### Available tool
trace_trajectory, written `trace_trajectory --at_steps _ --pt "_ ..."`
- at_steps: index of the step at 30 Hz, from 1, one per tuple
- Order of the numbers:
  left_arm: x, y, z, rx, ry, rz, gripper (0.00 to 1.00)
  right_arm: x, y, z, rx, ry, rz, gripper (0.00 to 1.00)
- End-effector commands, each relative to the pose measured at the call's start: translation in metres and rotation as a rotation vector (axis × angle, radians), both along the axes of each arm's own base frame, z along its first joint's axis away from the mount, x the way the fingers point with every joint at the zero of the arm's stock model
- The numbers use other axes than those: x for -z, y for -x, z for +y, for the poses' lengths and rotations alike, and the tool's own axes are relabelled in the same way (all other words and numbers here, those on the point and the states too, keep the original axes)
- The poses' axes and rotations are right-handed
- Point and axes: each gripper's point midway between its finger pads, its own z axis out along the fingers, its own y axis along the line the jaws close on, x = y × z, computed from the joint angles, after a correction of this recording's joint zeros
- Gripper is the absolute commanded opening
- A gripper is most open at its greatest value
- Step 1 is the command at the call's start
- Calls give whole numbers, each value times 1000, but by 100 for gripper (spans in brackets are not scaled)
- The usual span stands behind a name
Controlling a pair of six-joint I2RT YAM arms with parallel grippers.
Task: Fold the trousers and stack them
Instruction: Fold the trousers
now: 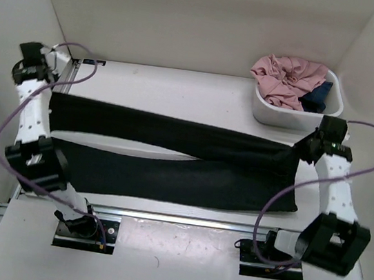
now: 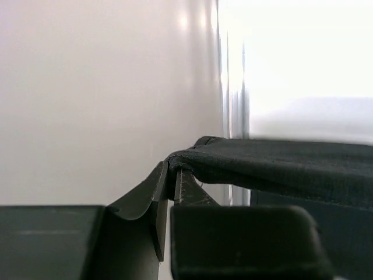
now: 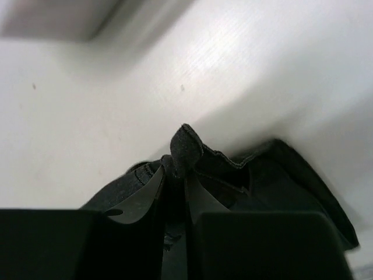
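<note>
The black trousers [image 1: 178,156] lie stretched out lengthwise across the table, both legs running to the left and the waist at the right. My left gripper [image 1: 48,95] is shut on the hem of the far leg at the left end; the pinched black fabric [image 2: 245,163] shows between its fingers in the left wrist view. My right gripper [image 1: 302,150] is shut on the waist edge at the far right; a bunched fold of black cloth [image 3: 186,149] sticks up between its fingers [image 3: 145,189]. The near leg lies flat on the table.
A white tub [image 1: 296,110] at the back right holds a pink garment [image 1: 286,77] and a small dark blue garment [image 1: 316,97], just behind my right gripper. White walls close in on the left, right and back. A metal rail [image 1: 183,219] runs along the near edge.
</note>
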Motion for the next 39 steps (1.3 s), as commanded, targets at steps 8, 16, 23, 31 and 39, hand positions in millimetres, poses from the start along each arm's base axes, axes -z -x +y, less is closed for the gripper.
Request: trace_trajectory --at_steps 8,16,23,31,39 --pt "84 168 28 37 -45 197 14 62 144 18 105 -39 103 0" --pt "121 217 42 70 -25 247 14 83 190 17 197 -24 199 0" --pt "143 230 39 115 -6 308 14 94 210 21 268 -62 311 2" --pt "154 229 31 136 29 304 14 17 185 11 285 -21 24 70" --pt "146 224 40 105 26 288 14 29 184 59 39 -224 235 76"
